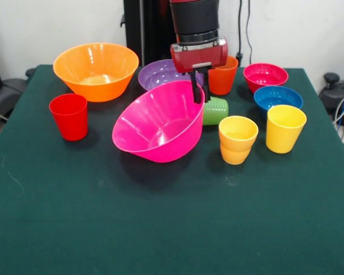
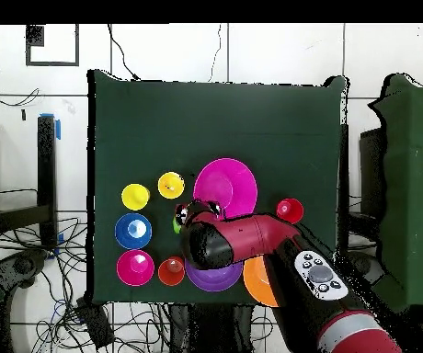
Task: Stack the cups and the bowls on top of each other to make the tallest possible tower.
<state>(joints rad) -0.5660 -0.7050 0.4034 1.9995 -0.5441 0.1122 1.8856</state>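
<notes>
Bowl (image 1: 158,125) (hot pink) tilted, glossy

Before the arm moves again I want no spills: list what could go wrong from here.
1. The pink bowl hangs tilted from one rim in the gripper; it may slip or swing.
2. The green cup lies on its side right by that rim and may get knocked and roll.
3. The nearer yellow cup stands close by the bowl.
</notes>
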